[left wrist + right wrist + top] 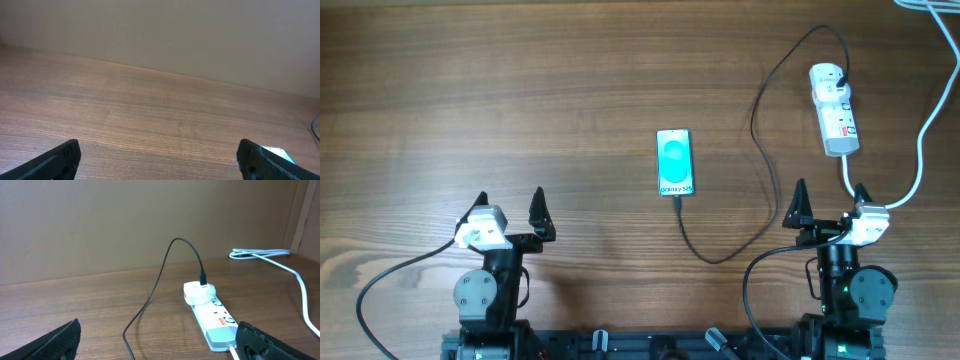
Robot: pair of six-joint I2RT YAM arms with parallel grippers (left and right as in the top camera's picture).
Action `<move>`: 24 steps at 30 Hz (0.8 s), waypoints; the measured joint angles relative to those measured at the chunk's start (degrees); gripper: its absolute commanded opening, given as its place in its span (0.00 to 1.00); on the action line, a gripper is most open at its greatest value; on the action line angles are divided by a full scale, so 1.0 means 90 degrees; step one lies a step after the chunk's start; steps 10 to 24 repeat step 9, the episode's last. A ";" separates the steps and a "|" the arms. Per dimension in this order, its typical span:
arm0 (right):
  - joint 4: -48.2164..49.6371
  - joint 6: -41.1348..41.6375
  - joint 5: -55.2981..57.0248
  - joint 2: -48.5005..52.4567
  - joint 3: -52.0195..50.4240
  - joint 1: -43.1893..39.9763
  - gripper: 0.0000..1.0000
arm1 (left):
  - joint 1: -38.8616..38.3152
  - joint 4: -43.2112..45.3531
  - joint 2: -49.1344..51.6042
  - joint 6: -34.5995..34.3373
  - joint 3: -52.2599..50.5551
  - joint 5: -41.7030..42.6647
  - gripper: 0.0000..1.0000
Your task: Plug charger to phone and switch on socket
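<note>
The phone (pixel 675 162) lies flat mid-table with its turquoise screen up; one corner of it shows in the left wrist view (pixel 278 151). The charger's thin black cable (pixel 761 100) runs from the phone's near edge, loops right and arcs up into a white adapter (pixel 199 292) seated in the socket (pixel 834 112). The cable (pixel 159 282) and the socket (pixel 215 322) also show in the right wrist view. My left gripper (pixel 510 205) (pixel 160 162) is open and empty, left of the phone. My right gripper (pixel 830 200) (pixel 160 342) is open and empty, just short of the socket.
The socket's thick white cord (pixel 918 150) curves from its near end past my right gripper and off toward the back right corner; it also shows in the right wrist view (pixel 280 262). A plain wall stands behind the table.
</note>
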 measured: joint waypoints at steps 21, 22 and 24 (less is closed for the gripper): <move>0.0000 0.0002 0.0000 0.0000 0.0000 0.0000 1.00 | 0.0000 0.0000 0.0000 0.0000 0.0000 0.0000 1.00; 0.0000 0.0002 0.0000 0.0000 0.0000 0.0000 1.00 | 0.0000 0.0000 0.0000 0.0000 0.0000 0.0000 1.00; 0.0000 0.0002 0.0000 0.0000 0.0000 0.0000 1.00 | 0.0000 0.0000 0.0000 0.0000 0.0000 0.0000 1.00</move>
